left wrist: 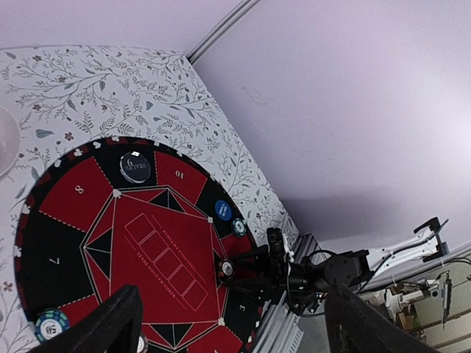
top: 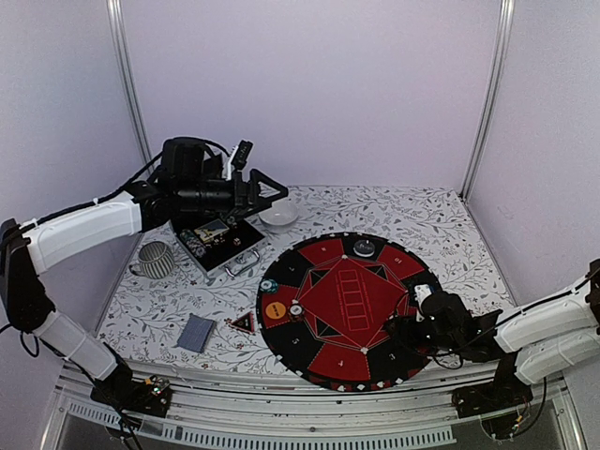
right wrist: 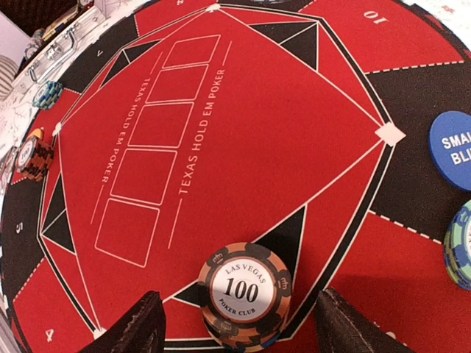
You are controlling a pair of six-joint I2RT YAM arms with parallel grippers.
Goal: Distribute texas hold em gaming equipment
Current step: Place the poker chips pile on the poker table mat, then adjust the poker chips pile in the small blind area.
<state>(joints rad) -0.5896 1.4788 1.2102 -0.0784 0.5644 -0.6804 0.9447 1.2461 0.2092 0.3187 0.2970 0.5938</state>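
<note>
A stack of orange-and-black "100" poker chips (right wrist: 245,294) stands on the red-and-black felt mat (right wrist: 243,147), on a black triangle near its right side. My right gripper (right wrist: 239,331) straddles the stack, open, with a gap on both sides. A blue button disc (right wrist: 452,151) and a green-striped chip stack (right wrist: 461,250) lie just to the right. An orange button disc (top: 275,309) and more chips (right wrist: 33,154) sit on the mat's left side. Grey-blue cards (top: 197,333) lie left of the mat. My left gripper (top: 279,190) hangs high over the case, open and empty.
An open silver case (top: 220,244) lies at the back left, with a ribbed grey cup (top: 157,260) beside it and a white bowl (top: 278,216) behind. A dark dealer disc (left wrist: 135,167) lies at the mat's far edge. A small triangular piece (top: 244,323) lies by the cards.
</note>
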